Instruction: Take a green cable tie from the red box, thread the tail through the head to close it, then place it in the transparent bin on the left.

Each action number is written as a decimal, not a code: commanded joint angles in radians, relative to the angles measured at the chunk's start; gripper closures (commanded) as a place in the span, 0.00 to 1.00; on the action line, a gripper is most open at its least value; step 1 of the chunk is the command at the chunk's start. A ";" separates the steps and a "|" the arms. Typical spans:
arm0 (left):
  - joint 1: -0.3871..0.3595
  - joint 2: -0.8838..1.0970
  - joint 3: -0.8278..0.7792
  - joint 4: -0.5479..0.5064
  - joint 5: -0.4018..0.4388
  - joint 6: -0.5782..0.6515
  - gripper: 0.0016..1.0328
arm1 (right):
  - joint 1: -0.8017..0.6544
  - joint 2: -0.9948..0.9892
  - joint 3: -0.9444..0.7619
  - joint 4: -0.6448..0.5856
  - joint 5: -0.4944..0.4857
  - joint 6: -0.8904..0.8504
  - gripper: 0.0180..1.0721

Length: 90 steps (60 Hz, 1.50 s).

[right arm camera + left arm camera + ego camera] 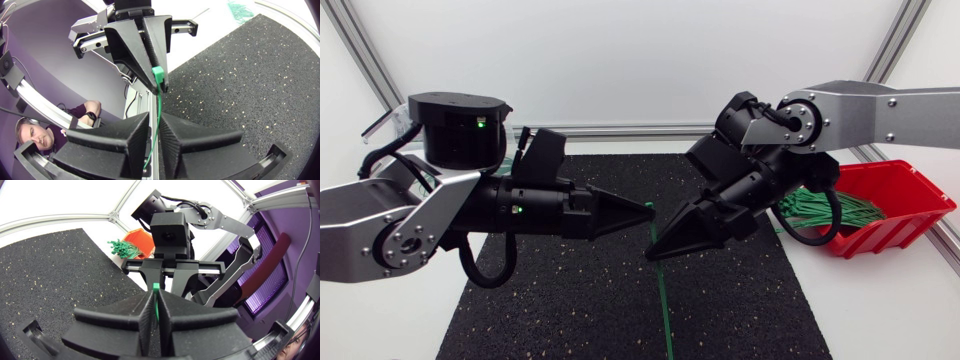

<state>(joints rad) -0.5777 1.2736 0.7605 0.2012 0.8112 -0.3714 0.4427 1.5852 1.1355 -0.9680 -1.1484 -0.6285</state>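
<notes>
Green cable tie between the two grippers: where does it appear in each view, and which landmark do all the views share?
Head view: the green cable tie hangs at the middle, below both gripper tips.
Left wrist view: its head sticks up between the fingers of the left gripper.
Right wrist view: it runs from the left gripper's tip down to the right gripper.
Shared landmark: the black mat.

A black mat (570,300) flecked with pale specks covers the middle of the white worktop (880,310), whose bare surface shows on either side of it. A silver rail (620,129) runs along the worktop's far edge, behind the mat.
</notes>
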 commanded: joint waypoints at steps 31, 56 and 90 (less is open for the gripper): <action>0.012 -0.014 0.022 0.001 0.011 -0.026 0.97 | -0.030 -0.044 -0.039 -0.011 0.004 0.004 0.82; 0.013 -0.042 0.007 0.010 0.013 -0.020 0.88 | -0.033 -0.045 -0.033 -0.011 0.024 0.021 0.95; -0.014 -0.042 -0.055 0.161 0.000 -0.061 0.54 | -0.075 -0.071 -0.002 -0.001 -0.043 0.089 0.95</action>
<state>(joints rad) -0.5846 1.2301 0.7235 0.3408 0.8108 -0.4046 0.3767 1.5394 1.1217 -0.9680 -1.1751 -0.5671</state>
